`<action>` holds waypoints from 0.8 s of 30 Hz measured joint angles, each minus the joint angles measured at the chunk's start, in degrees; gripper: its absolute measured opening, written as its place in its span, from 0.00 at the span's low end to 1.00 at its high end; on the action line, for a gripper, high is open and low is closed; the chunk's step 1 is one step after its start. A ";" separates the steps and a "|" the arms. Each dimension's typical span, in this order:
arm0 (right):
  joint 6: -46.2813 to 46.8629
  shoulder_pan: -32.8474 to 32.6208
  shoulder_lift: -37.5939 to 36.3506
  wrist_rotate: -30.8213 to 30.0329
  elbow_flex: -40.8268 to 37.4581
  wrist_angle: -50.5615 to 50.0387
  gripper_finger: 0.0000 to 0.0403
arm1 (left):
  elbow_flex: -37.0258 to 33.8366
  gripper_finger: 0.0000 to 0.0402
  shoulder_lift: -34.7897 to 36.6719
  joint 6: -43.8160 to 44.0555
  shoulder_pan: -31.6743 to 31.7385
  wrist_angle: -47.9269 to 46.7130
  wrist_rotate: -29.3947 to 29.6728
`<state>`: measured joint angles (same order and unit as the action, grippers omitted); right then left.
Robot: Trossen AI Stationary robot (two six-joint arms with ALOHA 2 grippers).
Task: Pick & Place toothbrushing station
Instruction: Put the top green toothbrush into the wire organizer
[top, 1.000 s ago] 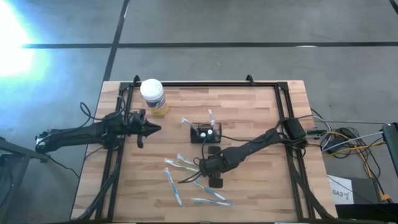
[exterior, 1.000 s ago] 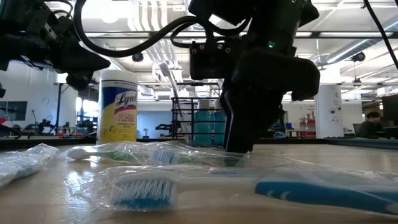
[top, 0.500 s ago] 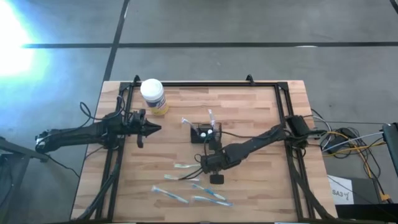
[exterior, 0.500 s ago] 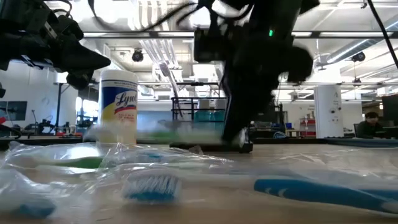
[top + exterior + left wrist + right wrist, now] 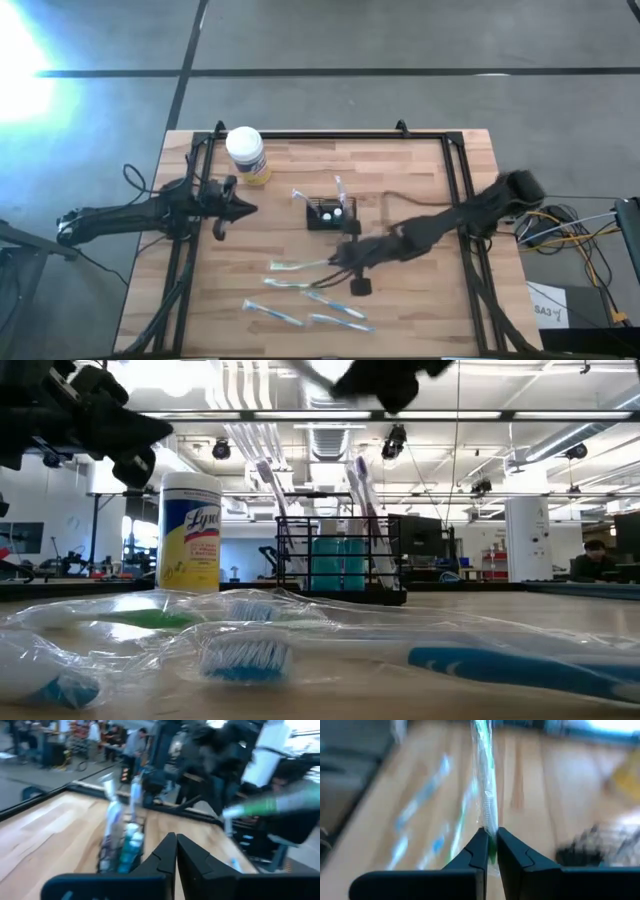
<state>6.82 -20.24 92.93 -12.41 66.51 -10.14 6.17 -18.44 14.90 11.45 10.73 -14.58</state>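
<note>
High view: wooden surface with a black frame around it. Toothbrushing station, a small black holder, sits near the middle with wrapped brushes standing in it. Yellow wipes jar with white lid stands toward the far left corner. Left hand hovers left of the station, fingers together, nothing in it. Right hand is just on the near side of the station, clamped on a green wrapped toothbrush that sticks out to its left. More wrapped toothbrushes lie loose on the near part of the surface.

Low view: station stands upright on the surface in mid distance, two brushes rising out of it. Wipes jar to its left. Wrapped blue toothbrush lies across the foreground, crinkled plastic around it. Left arm's dark bulk at upper left; a bit of the right arm at the top edge.

Left wrist view: left hand fingers pressed together, empty. Station just ahead with brushes in it; right arm blurred beyond, carrying the green brush.

Right wrist view: right hand shut tight on the green toothbrush in its wrapper, brush running straight out from the fingertips. Loose brushes blurred on the surface below.
</note>
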 joint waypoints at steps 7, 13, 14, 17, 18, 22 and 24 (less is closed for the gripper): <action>-5.55 1.87 -8.09 3.06 -19.47 35.00 0.05 | 0.00 0.03 -0.81 -1.34 -2.17 7.93 -1.45; -10.41 4.50 -5.95 3.49 -27.73 56.58 0.04 | 0.00 0.03 -3.69 -4.36 -5.29 16.78 1.36; -11.08 4.81 -5.52 3.49 -28.65 58.95 0.04 | 0.00 0.03 -4.35 -4.40 -5.53 17.59 1.95; -12.14 5.79 -3.82 3.83 -30.30 65.46 0.04 | 0.03 0.04 -6.62 -4.60 -5.91 19.80 2.70; -12.43 6.09 -3.38 4.57 -30.86 67.04 0.04 | 0.18 0.05 -7.47 -4.79 -5.95 19.87 2.70; -13.24 6.60 -1.08 9.36 -31.20 72.14 0.05 | 1.60 0.09 -11.51 -6.55 -6.07 22.73 3.02; -13.26 6.65 -0.14 9.57 -31.11 72.84 0.05 | 2.70 0.13 -13.93 -6.65 -6.42 25.64 3.14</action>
<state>-6.44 -13.60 92.80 -2.83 35.41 62.70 8.88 -32.37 8.25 5.03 36.37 -11.44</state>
